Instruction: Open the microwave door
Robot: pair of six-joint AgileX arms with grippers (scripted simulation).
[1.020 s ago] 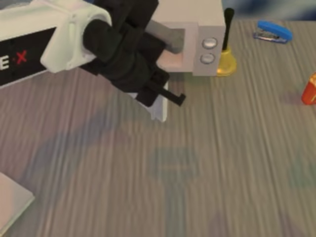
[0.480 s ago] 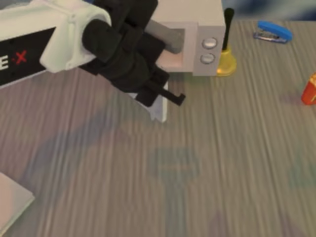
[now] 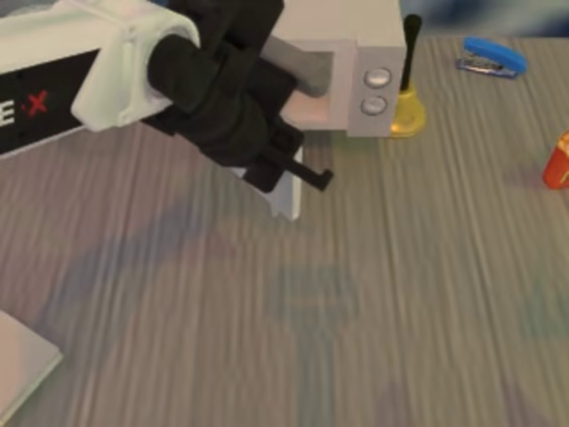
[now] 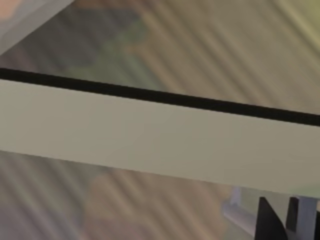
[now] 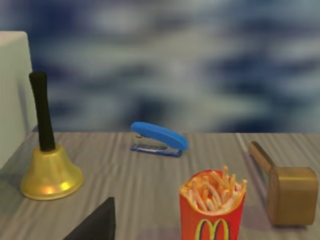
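Note:
The microwave point(image 3: 356, 36) stands at the back middle of the table, two silver knobs point(image 3: 375, 92) on its front. The microwave door point(image 3: 289, 191) is swung out toward the table's front, leaving the cavity point(image 3: 313, 105) exposed. My left gripper point(image 3: 307, 173) sits at the door's free edge, shut on the door. In the left wrist view the door's pale edge point(image 4: 150, 135) crosses the picture, and the dark fingers point(image 4: 267, 222) stand by its grey handle. My right gripper point(image 5: 100, 222) is parked at the right, outside the top view.
A brass bell point(image 3: 407, 111) with a black handle stands right beside the microwave. Farther right lie a blue stapler point(image 3: 491, 56), a red box of fries point(image 3: 557, 165) and a wooden mallet point(image 5: 290, 192). A pale slab point(image 3: 18, 356) lies at the front left corner.

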